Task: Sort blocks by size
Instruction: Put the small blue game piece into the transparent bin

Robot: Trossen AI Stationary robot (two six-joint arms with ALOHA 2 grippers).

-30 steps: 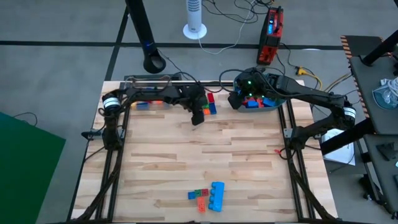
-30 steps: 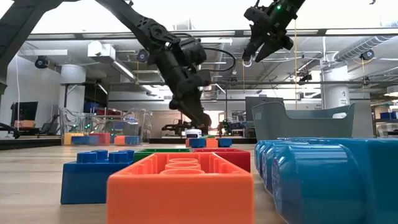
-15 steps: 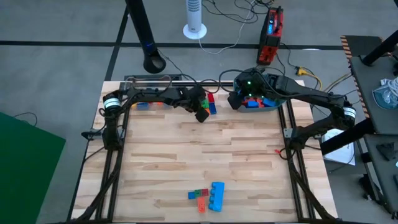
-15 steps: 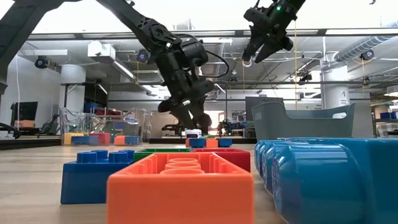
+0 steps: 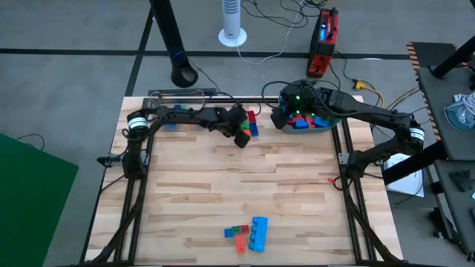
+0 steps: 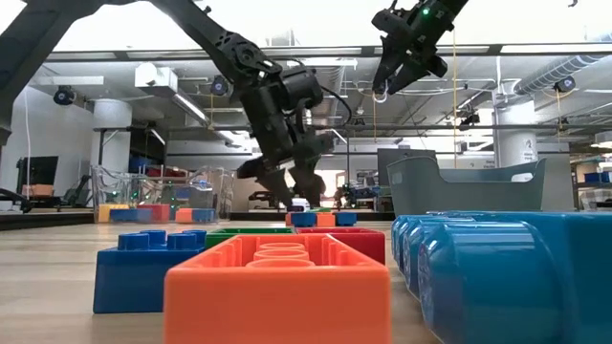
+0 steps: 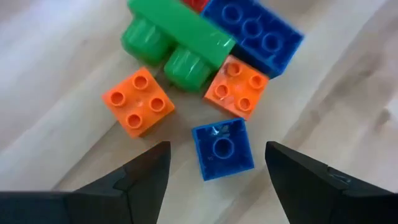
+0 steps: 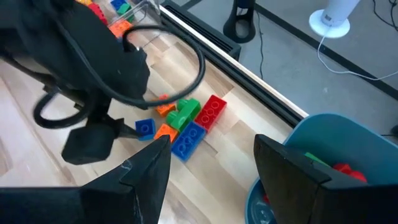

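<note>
A cluster of blocks (image 5: 251, 122) lies near the table's far edge: a green one (image 7: 177, 40), a blue one (image 7: 258, 31), two small orange ones (image 7: 138, 110) and a small blue one (image 7: 222, 148) lying studs down. My left gripper (image 7: 216, 163) hangs open just above the small blue block, one finger on either side of it, touching nothing. My right gripper (image 5: 280, 117) is open and empty, high over the left rim of the teal tub (image 5: 315, 122), which holds more blocks. A second group of blocks (image 5: 249, 233) lies near the front edge.
A clear plastic box (image 5: 174, 111) with a few blocks stands at the far left, behind my left arm. In the low view, the front group's orange block (image 6: 277, 287) and big light-blue block (image 6: 516, 277) fill the foreground. The table's middle is bare wood (image 5: 237, 178).
My left gripper has moved a little toward the table's far and right edges, onto the block cluster, and its wrist has turned about, so the fingers now straddle the small blue block. The blocks lie where they were.
</note>
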